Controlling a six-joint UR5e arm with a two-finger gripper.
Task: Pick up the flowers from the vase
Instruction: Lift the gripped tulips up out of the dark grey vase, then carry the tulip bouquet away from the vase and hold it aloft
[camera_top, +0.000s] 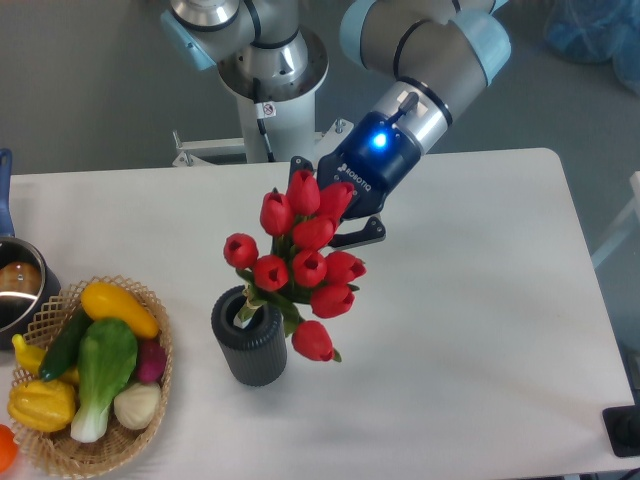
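Note:
The flowers (303, 265), a bunch of red tulip buds with green stems, hang lifted above and to the right of the vase (248, 337). Their stem ends still reach down at the vase's mouth. The vase is a short dark grey ribbed cylinder standing upright on the white table. My gripper (330, 212) is shut on the flowers near the top of the bunch, and the buds hide most of its fingers.
A wicker basket (155, 385) with several vegetables sits at the front left. A steel pot (18, 285) stands at the left edge. The robot base (268, 95) rises behind the table. A dark object (624, 430) lies at the right front corner.

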